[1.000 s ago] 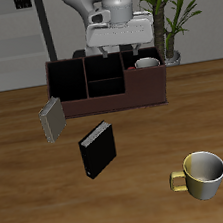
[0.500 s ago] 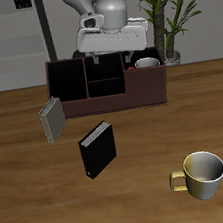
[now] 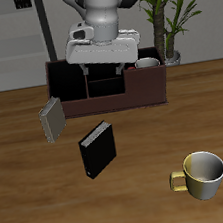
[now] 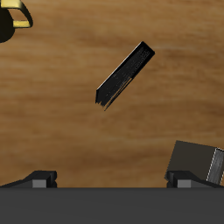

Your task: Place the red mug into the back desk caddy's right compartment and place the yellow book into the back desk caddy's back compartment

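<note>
Hanging above the back desk caddy (image 3: pixel 106 82), the tool (image 3: pixel 105 68) carries nothing; the wrist view shows its two fingers spread wide with bare table (image 3: pixel 37 206) between them. The red mug (image 3: pixel 147 65) already sits in the right compartment (image 3: pixel 147 81), so the book half of the job is what remains, as I judge it. The yellow book (image 3: pixel 52 119) stands on edge just off the caddy's other end, nearer the table's front edge, leaning a little. The wrist view catches it (image 4: pixel 199 164) near one finger.

To do the pickup well, the arm should travel over to the book and turn the wrist until the fingers straddle its thin faces, not its length. Come down centred on the upper edge, because an off-centre pinch could tip it flat. Steer clear of the black book (image 3: pixel 97 149) standing nearby. Once lifted, the book should go upright into the back compartment (image 3: pixel 101 67).
</note>
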You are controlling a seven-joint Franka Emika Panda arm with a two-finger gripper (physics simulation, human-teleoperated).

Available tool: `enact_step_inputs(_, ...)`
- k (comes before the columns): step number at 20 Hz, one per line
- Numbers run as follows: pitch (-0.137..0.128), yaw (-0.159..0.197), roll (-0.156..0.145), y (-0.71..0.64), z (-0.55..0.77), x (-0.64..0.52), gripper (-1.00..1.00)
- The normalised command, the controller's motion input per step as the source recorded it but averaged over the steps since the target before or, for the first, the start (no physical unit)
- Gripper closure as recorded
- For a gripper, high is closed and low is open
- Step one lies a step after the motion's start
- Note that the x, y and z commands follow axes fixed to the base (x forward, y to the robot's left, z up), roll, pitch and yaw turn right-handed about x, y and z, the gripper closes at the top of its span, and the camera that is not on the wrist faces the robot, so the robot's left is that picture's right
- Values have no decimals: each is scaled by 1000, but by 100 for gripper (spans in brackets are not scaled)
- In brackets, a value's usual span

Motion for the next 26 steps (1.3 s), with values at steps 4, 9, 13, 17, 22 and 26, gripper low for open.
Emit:
enact_step_inputs(4, 10, -18, -8, -354, -121, -55, -100)
enact_step_inputs(9, -13, 18, -12, -280, -104, -284, -100)
enact_step_inputs(13, 2, 8, -23, -500, -147, -266, -100)
enact_step_inputs(17, -10, 11, -39, -446, -36, -85, -100)
enact_step_inputs(22, 5, 74, 32, -397, -118, -65, -100)
enact_step_inputs(26, 6, 6, 7, -358, -130, -112, -100)
